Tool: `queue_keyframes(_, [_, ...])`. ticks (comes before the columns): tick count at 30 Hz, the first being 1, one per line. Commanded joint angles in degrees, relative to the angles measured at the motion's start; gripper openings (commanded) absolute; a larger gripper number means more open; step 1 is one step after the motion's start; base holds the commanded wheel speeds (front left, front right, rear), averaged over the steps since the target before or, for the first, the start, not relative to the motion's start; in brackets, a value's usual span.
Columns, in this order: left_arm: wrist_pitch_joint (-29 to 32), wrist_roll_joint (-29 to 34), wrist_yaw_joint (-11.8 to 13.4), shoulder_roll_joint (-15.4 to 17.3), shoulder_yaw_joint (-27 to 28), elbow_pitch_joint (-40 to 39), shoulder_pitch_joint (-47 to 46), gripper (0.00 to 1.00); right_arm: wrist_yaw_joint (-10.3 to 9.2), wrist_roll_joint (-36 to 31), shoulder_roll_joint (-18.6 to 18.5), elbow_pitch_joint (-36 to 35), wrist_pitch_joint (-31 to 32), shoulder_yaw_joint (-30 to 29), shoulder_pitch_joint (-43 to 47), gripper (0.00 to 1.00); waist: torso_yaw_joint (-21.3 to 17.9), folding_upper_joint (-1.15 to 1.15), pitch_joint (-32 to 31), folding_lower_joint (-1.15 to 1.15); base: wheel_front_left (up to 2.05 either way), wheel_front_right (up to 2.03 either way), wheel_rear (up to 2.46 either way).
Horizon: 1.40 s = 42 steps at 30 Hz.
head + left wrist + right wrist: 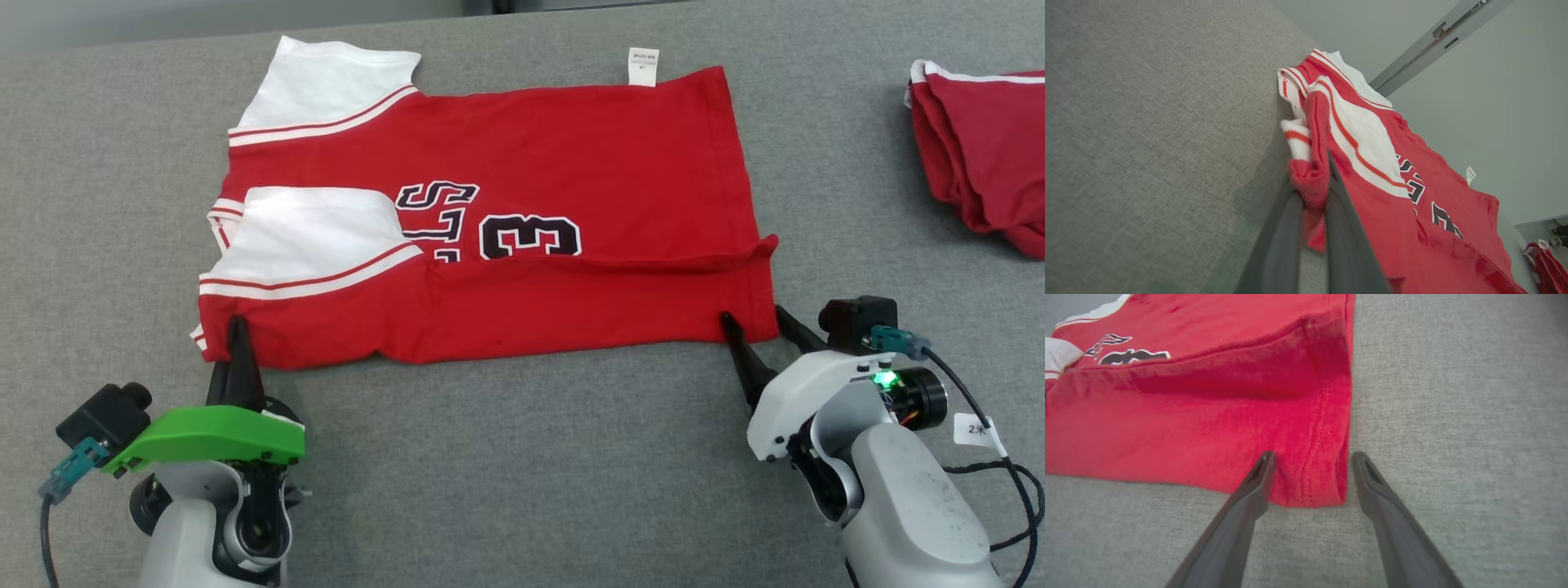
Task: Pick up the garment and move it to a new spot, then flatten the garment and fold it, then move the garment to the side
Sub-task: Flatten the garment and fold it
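A red jersey (pixel 522 188) is lying flat in the middle of the grey table (pixel 522 457), with its collar end pointing left and its bottom hem pointing right. Its near long edge is folded over the body, so the black print with a 3 (pixel 531 237) is partly covered. 2 white sleeves are showing at the left: the far sleeve (pixel 326 82) is spreading out on the table, and the near sleeve (pixel 314 233) is lying on top of the red cloth. A small white label (pixel 642 65) is sticking out from the far edge.

The left gripper (pixel 237 335) is standing at the near left corner of the jersey. In the left wrist view the left gripper (pixel 1312 175) is clenched, and it is pinching a bunch of red cloth with a striped white cuff (pixel 1296 139) just above it.

The right gripper (pixel 753 314) is waiting at the near right corner. In the right wrist view its jaws are spread, and the right gripper (pixel 1314 455) is holding nothing: 1 finger (pixel 1257 486) is lying over the red cloth, the other is over the bare table just beside the side hem.

A second red garment (pixel 988 147), folded in a pile, is lying at the far right, well apart from the jersey. A black cable with a white tag (pixel 971 429) is hanging beside the right arm.
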Motion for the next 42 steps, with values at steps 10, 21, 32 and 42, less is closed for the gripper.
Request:
queue_keyframes(10, [-1.09,1.21,-1.11,1.21,-1.08,-4.52,0.04,0.0,0.0,3.54,-0.03,-2.64,1.08,-2.08,-1.2,0.0,-0.15,0.0,-2.59,0.0,0.0,0.0,0.0])
queue_keyframes(21, [2.17,0.42,0.97,1.99,-1.78,-12.8,11.86,0.0,0.0,6.78,-0.02,-15.47,7.31,-4.48,11.88,0.0,0.03,0.0,-6.06,0.0,0.0,0.0,0.0])
queue_keyframes(32, [6.73,-0.23,4.4,2.38,-3.34,-13.5,20.69,0.0,0.0,5.45,-0.02,-23.9,9.99,-4.74,24.16,0.38,0.26,0.0,-6.95,0.0,0.0,0.0,0.0])
queue_keyframes(42, [6.72,3.03,6.25,6.38,-2.34,-15.87,21.29,1.0,0.0,1.8,0.01,-26.46,7.75,-7.21,25.58,1.0,-0.37,0.0,-6.68,0.0,0.0,0.0,0.0])
